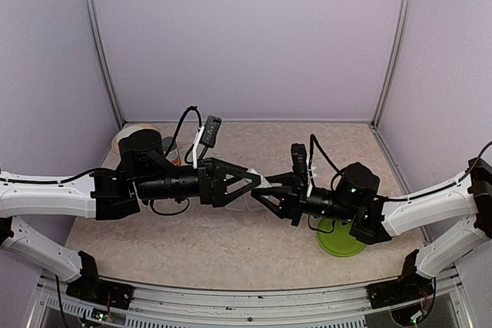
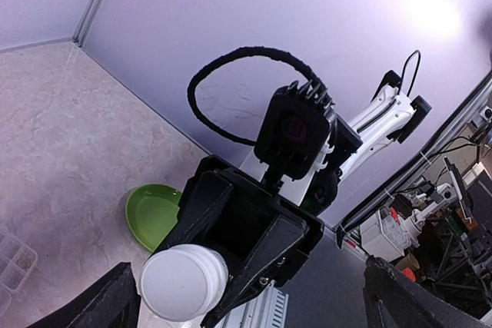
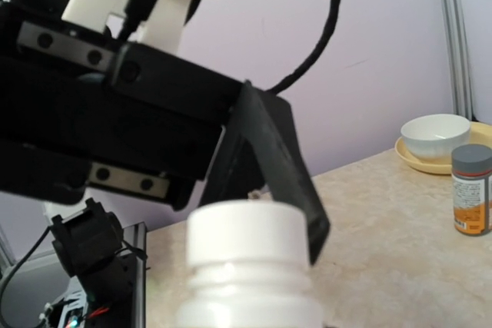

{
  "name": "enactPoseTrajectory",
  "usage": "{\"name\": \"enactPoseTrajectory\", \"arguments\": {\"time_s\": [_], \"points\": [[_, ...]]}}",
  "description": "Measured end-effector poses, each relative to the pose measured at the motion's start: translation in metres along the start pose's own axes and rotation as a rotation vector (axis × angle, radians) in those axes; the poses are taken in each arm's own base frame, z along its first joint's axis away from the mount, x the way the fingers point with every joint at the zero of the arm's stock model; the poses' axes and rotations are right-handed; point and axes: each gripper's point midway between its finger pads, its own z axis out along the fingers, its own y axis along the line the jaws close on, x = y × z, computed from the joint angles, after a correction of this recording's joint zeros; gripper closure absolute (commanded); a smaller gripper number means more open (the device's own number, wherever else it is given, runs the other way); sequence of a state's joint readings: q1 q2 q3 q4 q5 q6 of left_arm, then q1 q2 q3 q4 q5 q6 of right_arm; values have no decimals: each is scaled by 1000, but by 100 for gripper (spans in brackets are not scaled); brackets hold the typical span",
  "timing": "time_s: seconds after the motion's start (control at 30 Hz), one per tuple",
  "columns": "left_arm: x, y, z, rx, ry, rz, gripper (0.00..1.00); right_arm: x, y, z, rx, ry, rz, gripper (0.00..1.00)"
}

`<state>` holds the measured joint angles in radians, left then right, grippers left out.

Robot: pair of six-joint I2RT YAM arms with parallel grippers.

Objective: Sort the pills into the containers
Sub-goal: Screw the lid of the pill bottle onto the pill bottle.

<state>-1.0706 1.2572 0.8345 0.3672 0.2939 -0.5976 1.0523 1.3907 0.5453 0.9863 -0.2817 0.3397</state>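
**Top external view.** The two arms reach in from the sides and meet over the middle of the counter, forearms nearly level. The left pincer and right pincer point at each other, tips almost touching. What sits between the tips is hard to make out here, and the arms hide the counter beneath them. A green dish lies toward the near right corner, partly under the right arm. At the far left corner a pale plate and a grey-capped orange-labelled bottle are half hidden behind the left wrist.

**Left wrist view.** This pincer's own fingers show only as dark wedges in the bottom corners, spread wide apart with nothing held between them. Facing the lens, the right pincer is clamped on a white bottle, with its ribbed cap toward the camera. At the left edge a clear compartmented box lies flat on the counter. It is cut off by the frame, so only a few cells show. The pills are too small to pick out.

**Right wrist view.** The white bottle's cap fills the bottom centre, blurred. Beyond it is the left pincer's black body and one angled finger. A white bowl sits on the plate, with the orange-labelled bottle just beside it. The box is out of view.
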Motion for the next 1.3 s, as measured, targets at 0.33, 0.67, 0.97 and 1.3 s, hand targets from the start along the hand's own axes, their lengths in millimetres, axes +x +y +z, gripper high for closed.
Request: {"name": "enactPoseTrajectory", "arguments": {"time_s": [0.33, 0.67, 0.97, 1.3], "points": [[0, -1, 1, 3, 1, 0, 1, -7, -3, 6, 27, -10, -14, 100], [-1, 5, 1, -30, -7, 12, 1, 2, -3, 16, 22, 21, -4, 100], [-2, 8, 1, -50, -12, 18, 1, 18, 5, 30, -12, 59, 9, 100], [-2, 8, 1, -56, -17, 22, 1, 24, 12, 36, -44, 66, 13, 100]]}}
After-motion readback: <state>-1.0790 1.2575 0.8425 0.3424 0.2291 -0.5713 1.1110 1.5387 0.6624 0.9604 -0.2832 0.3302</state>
